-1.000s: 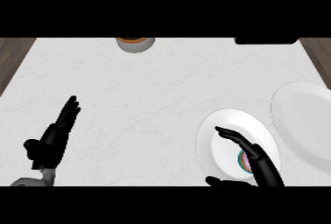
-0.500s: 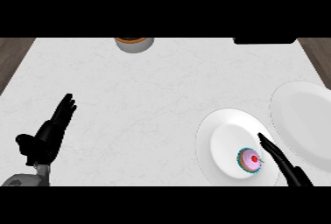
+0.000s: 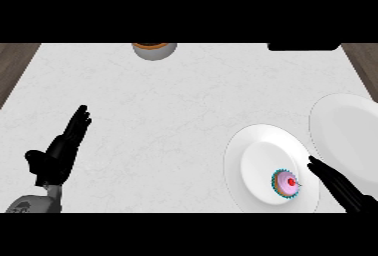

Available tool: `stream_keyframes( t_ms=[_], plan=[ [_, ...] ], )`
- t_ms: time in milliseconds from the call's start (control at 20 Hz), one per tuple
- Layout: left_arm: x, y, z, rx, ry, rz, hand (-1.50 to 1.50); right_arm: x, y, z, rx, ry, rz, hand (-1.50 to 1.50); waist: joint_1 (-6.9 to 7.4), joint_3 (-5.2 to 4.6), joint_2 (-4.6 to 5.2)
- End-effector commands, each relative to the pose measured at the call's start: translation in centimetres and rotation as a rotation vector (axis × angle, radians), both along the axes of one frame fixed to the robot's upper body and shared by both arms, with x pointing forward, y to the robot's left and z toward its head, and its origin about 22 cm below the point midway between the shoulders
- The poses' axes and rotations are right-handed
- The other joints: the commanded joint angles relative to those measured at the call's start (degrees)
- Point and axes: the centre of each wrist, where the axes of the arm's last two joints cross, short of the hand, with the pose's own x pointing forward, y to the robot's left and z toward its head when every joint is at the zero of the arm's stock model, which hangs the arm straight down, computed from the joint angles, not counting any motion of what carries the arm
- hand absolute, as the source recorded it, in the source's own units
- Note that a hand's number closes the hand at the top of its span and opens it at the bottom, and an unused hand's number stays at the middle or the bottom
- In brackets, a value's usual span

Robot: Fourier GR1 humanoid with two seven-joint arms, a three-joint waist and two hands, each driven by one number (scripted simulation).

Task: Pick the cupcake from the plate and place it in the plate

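Observation:
A small cupcake point(image 3: 286, 183) with pink frosting, a red top and a teal wrapper sits on the lower right part of a white plate point(image 3: 258, 155). A second, larger white plate point(image 3: 347, 135) lies just to the right, partly cut by the view's edge. My right hand point(image 3: 341, 187) comes in from the lower right with straight fingers, its tips just right of the cupcake and apart from it. My left hand point(image 3: 63, 150) rests open at the lower left, fingers pointing up, far from both plates.
A grey bowl with brown contents point(image 3: 153, 49) stands at the counter's far edge. A dark object point(image 3: 303, 47) lies at the back right. Wooden floor shows past the counter's left and right edges.
My right hand has drawn back to the right and down, uncovering the cupcake on the plate. The left hand has shifted slightly upward.

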Motion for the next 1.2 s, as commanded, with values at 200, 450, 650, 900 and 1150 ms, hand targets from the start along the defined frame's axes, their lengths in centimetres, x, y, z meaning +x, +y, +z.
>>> stream_keyframes(
  t_ms=[200, 450, 650, 900, 1150],
  plan=[
    [-1.4, 2.0, -0.9, 0.002, 0.006, -0.022, 0.0, 1.7, 0.6, 1.5, -0.176, 0.178, -0.053, -1.5, 0.77, 0.09, 0.05],
    [-0.6, 0.3, -0.5, -0.021, -0.005, -0.01, 0.0, 2.4, 1.6, 1.7, -0.229, 0.208, -0.072, -1.5, 0.4, 0.11, 0.0],
    [0.1, -0.9, -0.2, -0.009, -0.005, 0.008, 0.0, 2.0, 2.4, -1.0, -0.323, 0.239, -0.077, -1.5, 0.35, 0.13, -0.02],
    [-1.3, 0.7, -0.4, -0.004, 0.011, -0.021, 0.0, 4.4, 1.9, -2.4, -0.316, 0.275, -0.053, -1.5, 0.51, 0.13, 0.01],
    [-1.2, -0.8, -3.0, 0.006, 0.009, -0.02, 0.0, 6.0, 3.5, -4.5, -0.335, 0.282, -0.062, -1.5, 0.51, 0.12, 0.07]
  ],
)
